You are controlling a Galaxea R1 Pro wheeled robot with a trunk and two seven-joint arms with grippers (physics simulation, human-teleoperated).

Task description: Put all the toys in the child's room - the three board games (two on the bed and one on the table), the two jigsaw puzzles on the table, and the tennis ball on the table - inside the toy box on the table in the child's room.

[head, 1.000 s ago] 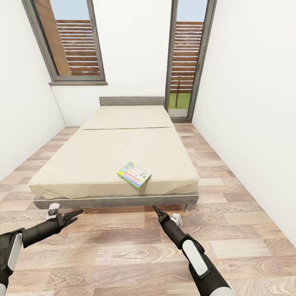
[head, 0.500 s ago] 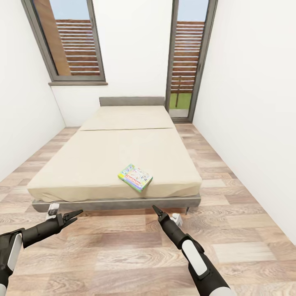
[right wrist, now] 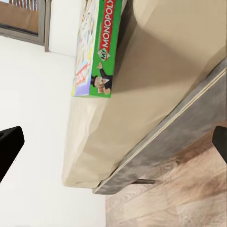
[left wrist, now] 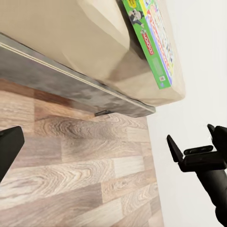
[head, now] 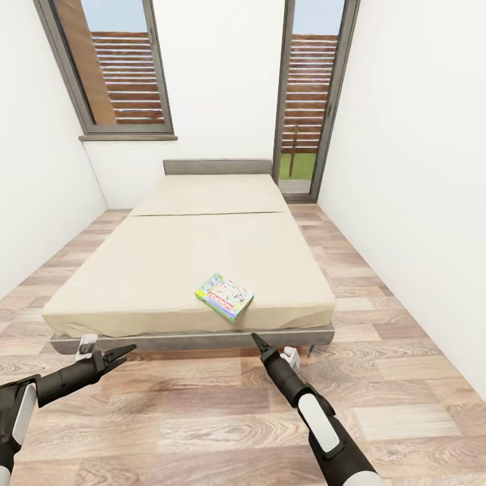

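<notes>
One board game point(head: 224, 295), a flat green-edged Monopoly box, lies on the bed point(head: 169, 270) near its foot edge, right of centre. It also shows in the left wrist view point(left wrist: 153, 40) and the right wrist view point(right wrist: 97, 47). My left gripper point(head: 123, 353) hangs open over the floor, short of the bed's left foot corner. My right gripper point(head: 257, 341) is open just below the bed frame, a little right of the box and short of it; it shows too in the left wrist view point(left wrist: 191, 142). The table, toy box, jigsaw puzzles and tennis ball are out of view.
The bed has a dark grey frame point(head: 202, 339) and stands on wood-plank floor point(head: 202, 418). White walls close in on both sides, leaving narrow floor strips beside the bed. A window point(head: 111, 64) and a glass door point(head: 304, 101) are in the far wall. Small dark feet point(head: 290, 356) stand under the frame.
The whole picture has shifted slightly: the camera has come a little closer to the bed. Both arms hold the same pose and the box has not moved on the mattress.
</notes>
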